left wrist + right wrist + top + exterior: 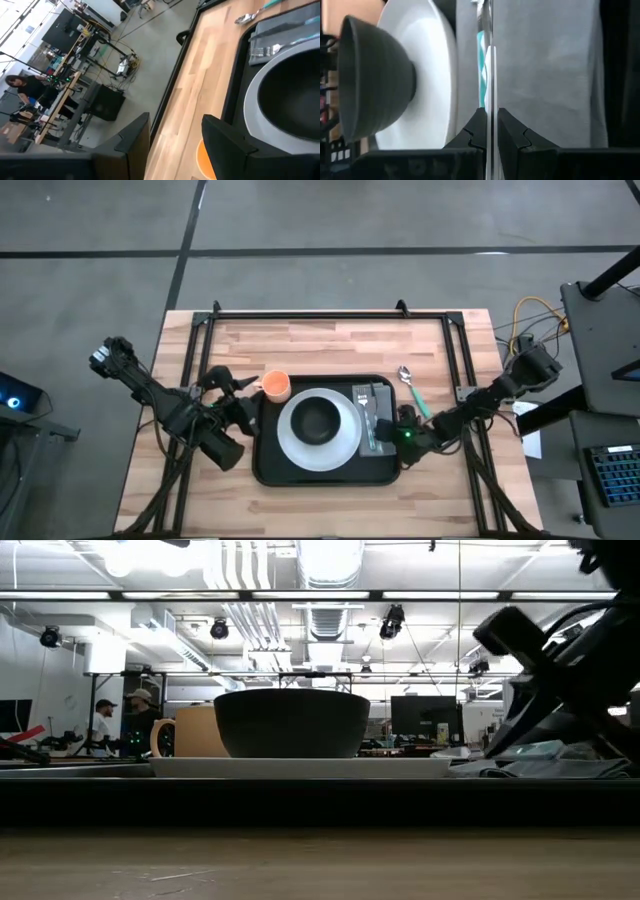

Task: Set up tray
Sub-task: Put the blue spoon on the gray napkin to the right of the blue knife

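High view shows the tray (268, 470) mid-table, carrying the plate (345, 448), bowl (319, 418) and grey napkin (380, 442). Right gripper (491, 131) is clamped on a thin utensil (490, 75) over the napkin; lower it flat, parallel to the fork (267, 50), before releasing. Left gripper (175, 145) hangs open beside the orange cup (276, 386).

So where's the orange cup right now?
Seen from above, the orange cup stands on the black tray's upper-left corner, beside the left gripper.
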You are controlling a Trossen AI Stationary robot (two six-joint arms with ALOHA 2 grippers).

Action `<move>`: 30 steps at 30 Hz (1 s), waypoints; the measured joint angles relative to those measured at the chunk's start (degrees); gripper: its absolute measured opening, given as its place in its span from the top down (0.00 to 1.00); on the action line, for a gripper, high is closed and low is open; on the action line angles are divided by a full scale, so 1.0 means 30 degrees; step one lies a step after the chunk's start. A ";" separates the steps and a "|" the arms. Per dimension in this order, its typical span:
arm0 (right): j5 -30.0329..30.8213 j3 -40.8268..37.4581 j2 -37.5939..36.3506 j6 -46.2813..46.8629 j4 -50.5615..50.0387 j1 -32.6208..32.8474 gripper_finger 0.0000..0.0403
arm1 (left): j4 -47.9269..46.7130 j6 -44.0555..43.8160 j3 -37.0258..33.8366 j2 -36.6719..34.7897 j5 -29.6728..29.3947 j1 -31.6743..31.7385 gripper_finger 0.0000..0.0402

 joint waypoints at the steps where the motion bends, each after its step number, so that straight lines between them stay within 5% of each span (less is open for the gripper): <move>1: -0.0099 0.0000 0.0119 0.0107 0.0007 -0.0119 0.97 | 0.0140 0.0000 0.0000 0.0006 -0.0012 0.0000 0.60; 15: -0.2186 -0.0109 0.0974 -0.0092 0.0131 -0.1597 0.96 | 0.0707 0.0000 0.0007 0.0021 0.0986 -0.0102 0.60; 30: -0.3668 -0.0073 -0.0706 -0.2921 -0.0366 -0.1586 0.74 | 0.0881 0.0001 0.0007 0.0028 0.3127 -0.0102 0.60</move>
